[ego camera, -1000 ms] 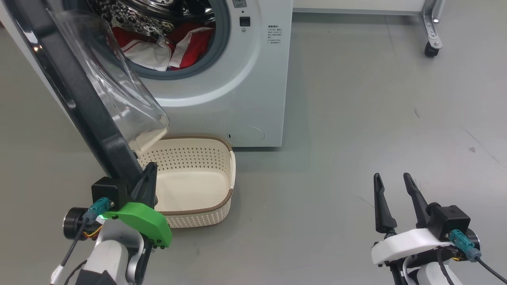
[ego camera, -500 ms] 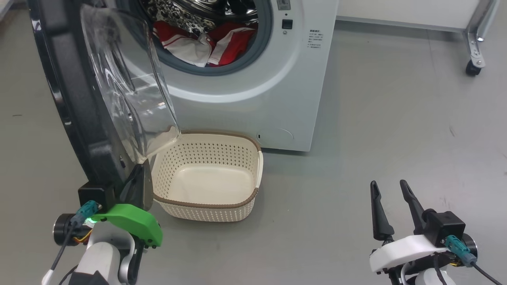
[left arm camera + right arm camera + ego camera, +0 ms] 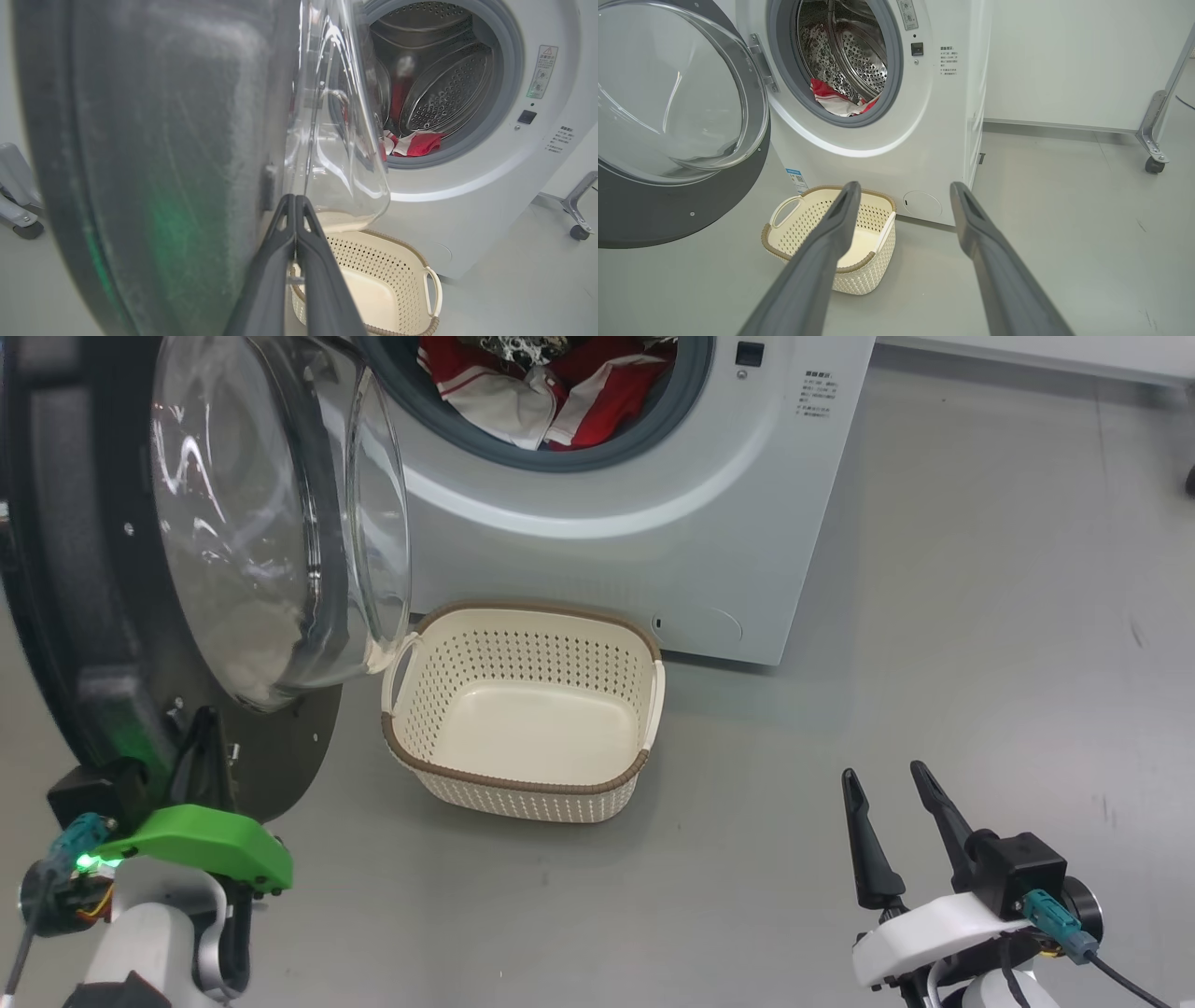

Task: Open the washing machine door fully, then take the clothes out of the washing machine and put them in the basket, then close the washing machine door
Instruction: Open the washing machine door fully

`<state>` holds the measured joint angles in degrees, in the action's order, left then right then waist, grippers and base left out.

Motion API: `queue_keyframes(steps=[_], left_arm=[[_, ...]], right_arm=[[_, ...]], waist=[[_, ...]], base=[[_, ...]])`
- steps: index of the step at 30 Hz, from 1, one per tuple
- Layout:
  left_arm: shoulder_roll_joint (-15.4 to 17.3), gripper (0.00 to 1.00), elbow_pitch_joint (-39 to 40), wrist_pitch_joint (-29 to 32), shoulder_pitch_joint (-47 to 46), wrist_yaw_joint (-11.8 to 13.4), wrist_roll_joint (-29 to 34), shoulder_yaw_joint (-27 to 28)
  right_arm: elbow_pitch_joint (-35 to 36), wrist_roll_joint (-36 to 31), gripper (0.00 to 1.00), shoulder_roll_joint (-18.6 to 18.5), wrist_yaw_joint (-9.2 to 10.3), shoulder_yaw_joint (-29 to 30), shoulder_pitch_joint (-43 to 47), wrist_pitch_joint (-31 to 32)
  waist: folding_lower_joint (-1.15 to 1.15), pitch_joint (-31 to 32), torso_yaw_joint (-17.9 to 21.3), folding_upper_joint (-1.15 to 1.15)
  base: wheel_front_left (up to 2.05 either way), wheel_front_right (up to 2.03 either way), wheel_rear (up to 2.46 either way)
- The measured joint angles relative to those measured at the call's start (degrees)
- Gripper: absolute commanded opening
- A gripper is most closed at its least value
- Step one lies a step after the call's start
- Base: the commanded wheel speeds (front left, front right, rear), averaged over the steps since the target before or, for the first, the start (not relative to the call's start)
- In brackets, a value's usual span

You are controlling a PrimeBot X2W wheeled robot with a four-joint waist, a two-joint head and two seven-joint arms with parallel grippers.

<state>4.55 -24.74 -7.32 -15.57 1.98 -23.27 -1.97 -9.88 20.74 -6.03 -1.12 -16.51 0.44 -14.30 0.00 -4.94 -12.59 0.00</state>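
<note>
The washing machine [image 3: 653,523] stands with its drum mouth uncovered. Red and white clothes [image 3: 551,383] lie inside, also seen as clothes [image 3: 831,95]. The washing machine door [image 3: 65,569] hangs swung out to the left, its glass bowl [image 3: 271,523] facing the machine. My left gripper [image 3: 201,728] is shut, fingertips against the door's lower inner rim with nothing between them; the left gripper [image 3: 295,198] shows both fingers pressed together beside the glass. The cream basket [image 3: 523,798] sits empty on the floor before the machine. My right gripper [image 3: 880,773] hovers open at lower right, well away from the basket [image 3: 859,280].
Grey floor [image 3: 934,663] stretches to the right of the machine. A metal frame leg on a caster [image 3: 1153,163] stands by the white wall at the far right. Another grey caster [image 3: 28,228] sits left of the door.
The door has swung wider to the left, with my shut left gripper following its lower rim. The head camera has shifted too. The right gripper stays open but has moved and turned a little.
</note>
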Motion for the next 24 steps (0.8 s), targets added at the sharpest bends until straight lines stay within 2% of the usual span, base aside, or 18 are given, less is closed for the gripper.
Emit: queue_keyframes(steps=[13, 24], left_arm=[[4.2, 0.00, 0.2, -1.1, -2.9, 1.1, -3.3, 7.2], [5.9, 0.00, -1.3, -2.3, -6.4, 1.8, -7.6, 13.8]], right_arm=[[1.4, -1.8, 1.00, -1.4, -0.01, -0.6, -2.7, 1.5], [2.6, -2.7, 1.00, -2.9, 0.07, -0.3, -4.7, 2.7]], waist=[[0.00, -6.8, -0.6, 0.00], [0.00, -12.4, -1.0, 0.00]], base=[[0.00, 0.00, 0.00], [0.00, 0.00, 0.00]])
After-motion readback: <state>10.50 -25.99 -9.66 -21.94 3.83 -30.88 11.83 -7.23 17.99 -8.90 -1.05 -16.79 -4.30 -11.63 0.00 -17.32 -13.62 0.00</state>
